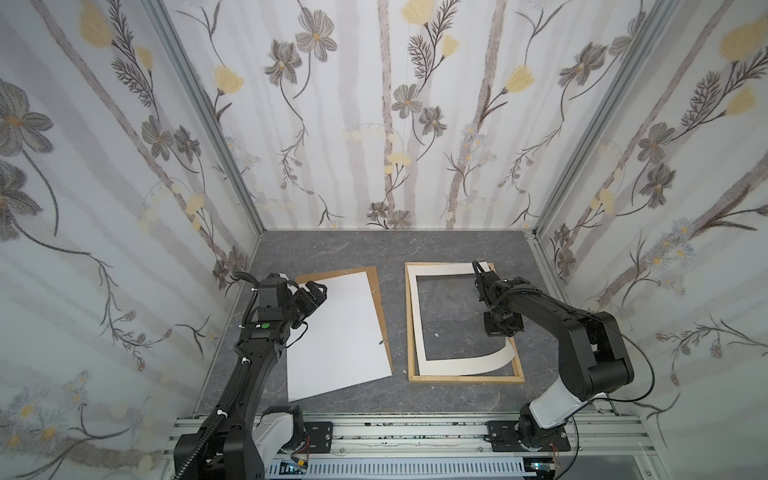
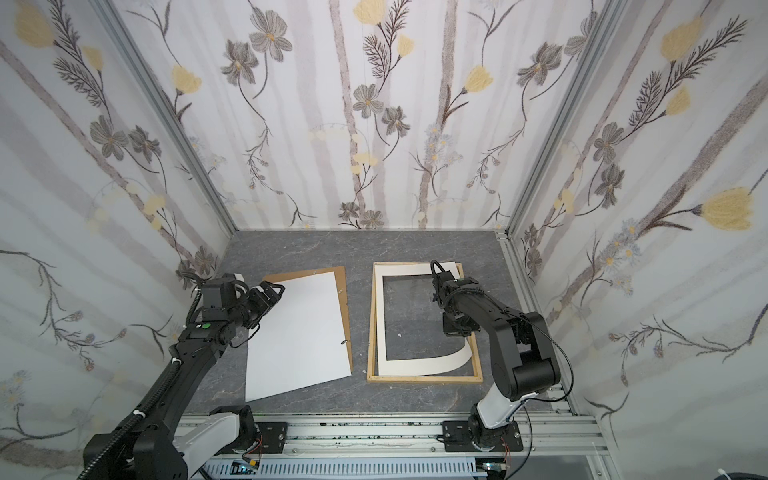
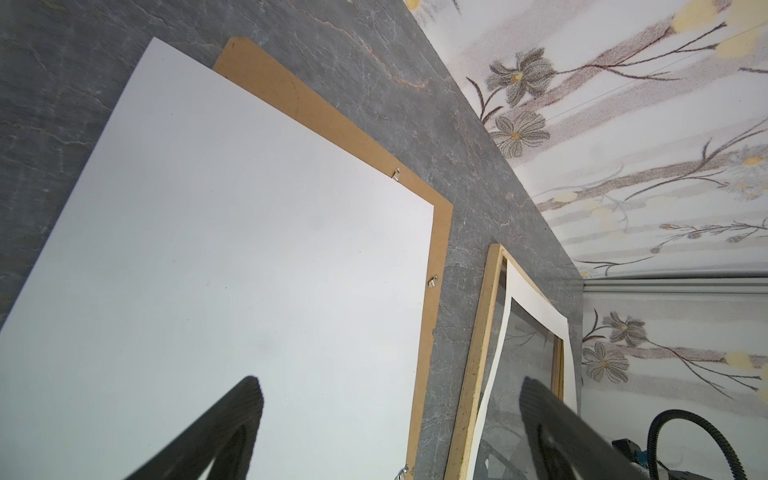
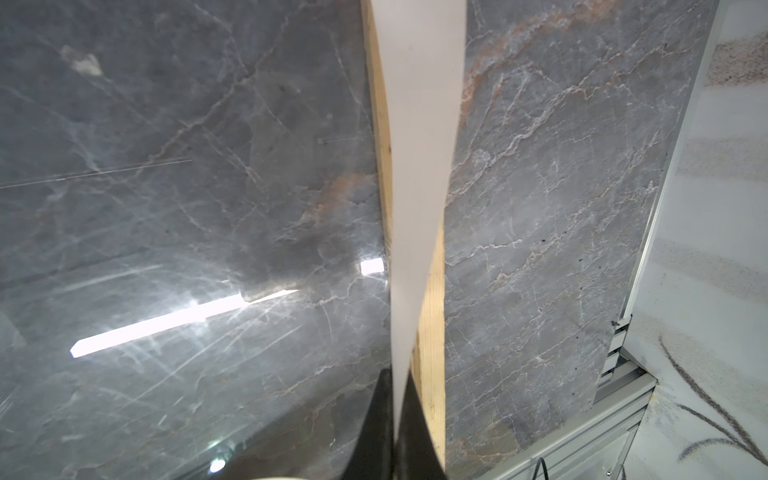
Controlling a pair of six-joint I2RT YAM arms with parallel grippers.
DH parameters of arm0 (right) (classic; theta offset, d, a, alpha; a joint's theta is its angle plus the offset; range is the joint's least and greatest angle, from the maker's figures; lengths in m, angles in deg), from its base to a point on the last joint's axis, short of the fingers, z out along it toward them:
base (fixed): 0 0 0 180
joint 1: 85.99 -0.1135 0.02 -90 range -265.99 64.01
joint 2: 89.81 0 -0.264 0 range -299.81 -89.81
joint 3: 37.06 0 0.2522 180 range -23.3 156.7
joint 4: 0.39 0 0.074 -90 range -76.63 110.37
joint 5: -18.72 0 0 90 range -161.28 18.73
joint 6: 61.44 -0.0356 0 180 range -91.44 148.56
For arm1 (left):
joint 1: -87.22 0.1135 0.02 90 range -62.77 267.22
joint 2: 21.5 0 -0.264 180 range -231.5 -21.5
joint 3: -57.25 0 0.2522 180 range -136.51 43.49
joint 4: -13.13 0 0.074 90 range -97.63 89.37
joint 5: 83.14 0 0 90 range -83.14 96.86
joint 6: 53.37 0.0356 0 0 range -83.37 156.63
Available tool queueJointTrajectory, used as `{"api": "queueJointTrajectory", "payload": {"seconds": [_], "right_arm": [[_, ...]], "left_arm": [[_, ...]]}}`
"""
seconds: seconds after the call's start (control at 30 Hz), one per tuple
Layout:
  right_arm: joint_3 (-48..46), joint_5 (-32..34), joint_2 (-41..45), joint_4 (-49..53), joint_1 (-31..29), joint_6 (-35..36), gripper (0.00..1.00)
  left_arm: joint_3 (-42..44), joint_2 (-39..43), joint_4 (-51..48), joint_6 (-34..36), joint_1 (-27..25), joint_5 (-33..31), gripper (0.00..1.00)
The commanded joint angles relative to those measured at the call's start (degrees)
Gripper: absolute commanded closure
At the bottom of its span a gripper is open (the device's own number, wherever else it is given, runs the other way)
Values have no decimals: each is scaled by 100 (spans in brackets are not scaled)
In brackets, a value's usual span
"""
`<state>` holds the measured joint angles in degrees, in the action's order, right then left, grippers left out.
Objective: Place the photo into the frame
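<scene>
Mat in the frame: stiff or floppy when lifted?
Likely floppy: the mat curves upward where the right gripper pinches its strip. Probably light, being thin. Its narrow strips may crease or catch on the frame.

Photo: blank white side up, flat, corner beneath left tool. Frame: pale wood, flat, white mat inside, under right tool.

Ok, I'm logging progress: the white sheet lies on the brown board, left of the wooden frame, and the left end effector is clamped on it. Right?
Not clamped: the left end effector is open, its fingers spread wide over the white sheet, as the left wrist view shows. The rest holds: the sheet lies on the brown board, left of the wooden frame.
</scene>
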<state>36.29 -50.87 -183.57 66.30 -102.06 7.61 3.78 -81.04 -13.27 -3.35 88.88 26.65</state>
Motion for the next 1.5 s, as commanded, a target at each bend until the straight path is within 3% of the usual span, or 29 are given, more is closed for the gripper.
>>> {"api": "queueJointTrajectory", "payload": {"seconds": [0.0, 0.23, 0.53, 1.2, 1.47], "right_arm": [[-24, -46, 132, 135, -23, -63, 97], [-87, -143, 558, 157, -238, -248, 90], [-284, 34, 916, -57, -203, -565, 92], [-466, -203, 948, -107, -291, -520, 93], [-132, -81, 679, -35, -285, -349, 77]], "left_arm": [[-11, 29, 133, 26, 2, 14, 4], [75, 23, 251, -61, -2, 26, 4], [34, -29, 218, -18, 0, 20, 3], [43, -147, 359, -35, -8, 95, 4], [50, -58, 285, -10, -7, 82, 3]]}}
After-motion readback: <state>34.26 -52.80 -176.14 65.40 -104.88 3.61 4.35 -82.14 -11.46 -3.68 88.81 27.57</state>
